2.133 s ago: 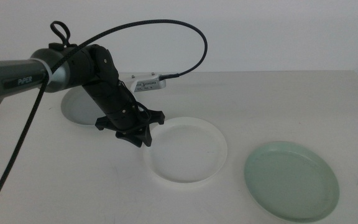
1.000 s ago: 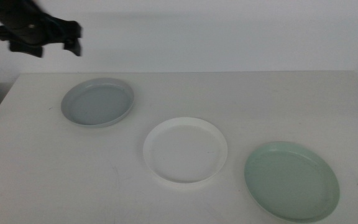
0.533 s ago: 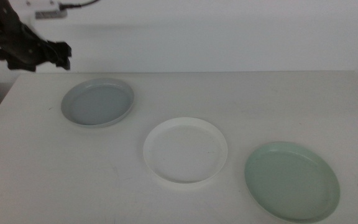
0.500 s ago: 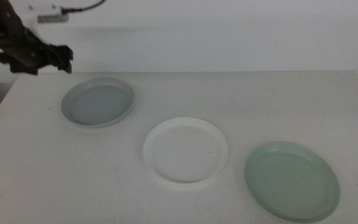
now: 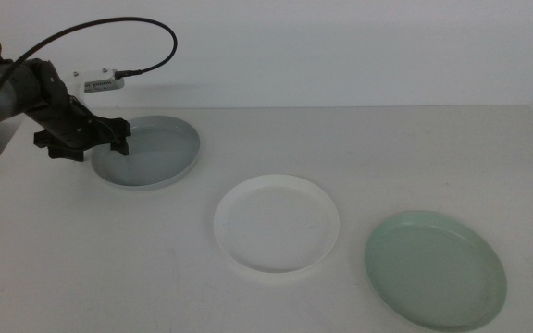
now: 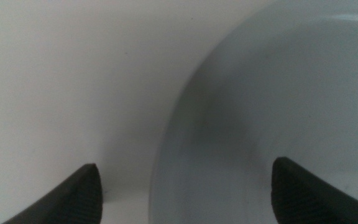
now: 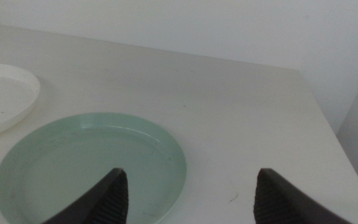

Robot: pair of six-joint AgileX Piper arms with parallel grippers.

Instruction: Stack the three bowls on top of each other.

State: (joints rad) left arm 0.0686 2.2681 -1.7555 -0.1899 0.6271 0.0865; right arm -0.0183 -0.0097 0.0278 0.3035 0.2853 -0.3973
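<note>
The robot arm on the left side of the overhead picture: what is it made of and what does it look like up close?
The left arm is dark grey to black, with a black cable looping overhead to a small white box. Its left gripper ends in two dark, wedge-shaped jaws. The right gripper has the same dark jaws; its arm is out of sight.

the left pincer [image 5: 109, 148] hides the grey-blue bowl's [image 5: 160, 153] far-left rim; up close that bowl [image 6: 272, 93] is blurred and cropped, its rim perhaps between the jaws.
</note>
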